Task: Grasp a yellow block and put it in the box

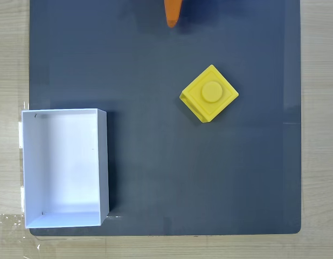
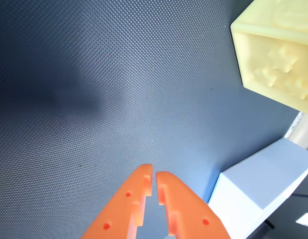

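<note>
Reaching for the block, nothing in my claw yet.
Fixed view: the yellow block (image 1: 209, 94) sits turned diamond-wise on the dark mat (image 1: 155, 65), well apart from the box (image 1: 103, 162); wrist view: my gripper (image 2: 154, 173) is nearly closed and empty; I should open wide and square up to the block's flat faces.

In the fixed view, the orange tip of the tool (image 1: 172, 16) enters from the top edge, tapering to a rounded point that aims down the picture. The arm behind it is out of frame. In the wrist view the tool (image 2: 154, 174) rises from the bottom edge, its two orange fingers (image 2: 126, 206) leaning together so the tips nearly touch, with a thin slit between them. Nothing is held between them. Small round holes mark each finger's face.
</note>
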